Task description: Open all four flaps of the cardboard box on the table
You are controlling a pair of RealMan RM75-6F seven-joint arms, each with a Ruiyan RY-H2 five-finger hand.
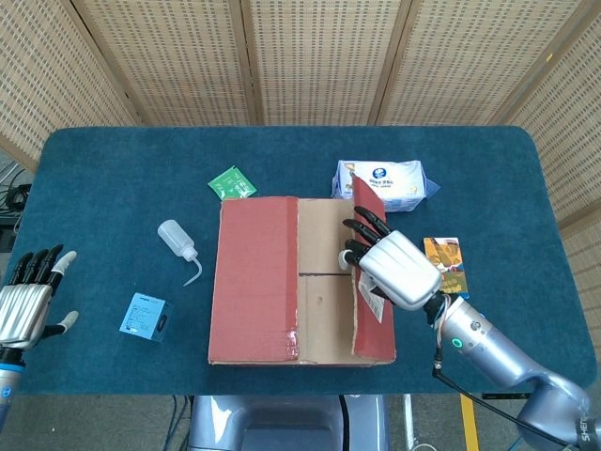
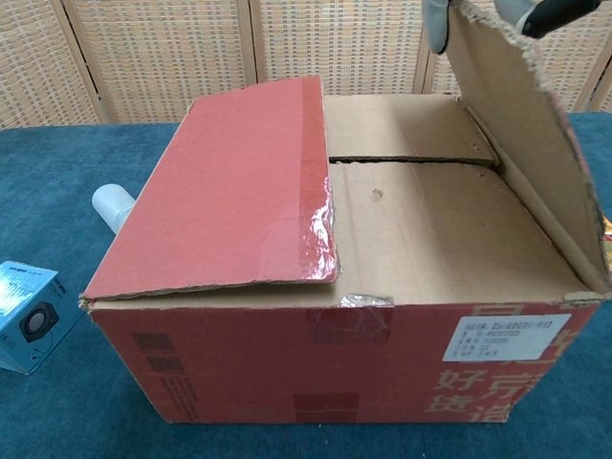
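Note:
The red cardboard box (image 1: 282,352) stands mid-table. Its left outer flap (image 1: 255,277) (image 2: 229,191) lies flat and closed. Its right outer flap (image 1: 376,334) (image 2: 535,163) is raised steeply, nearly upright in the head view. My right hand (image 1: 399,268) grips that flap's free edge, and its fingertips (image 2: 550,11) show on both sides of the edge at the top of the chest view. Both brown inner flaps (image 1: 324,315) (image 2: 430,229) lie flat and meet at a seam. My left hand (image 1: 28,301) hovers at the table's left edge, fingers apart and holding nothing.
A white squeeze bottle (image 1: 178,246) (image 2: 115,206) and a small blue box (image 1: 144,316) (image 2: 29,316) lie left of the box. A green packet (image 1: 231,182) and a tissue pack (image 1: 380,180) sit behind it. An orange packet (image 1: 446,263) lies to its right.

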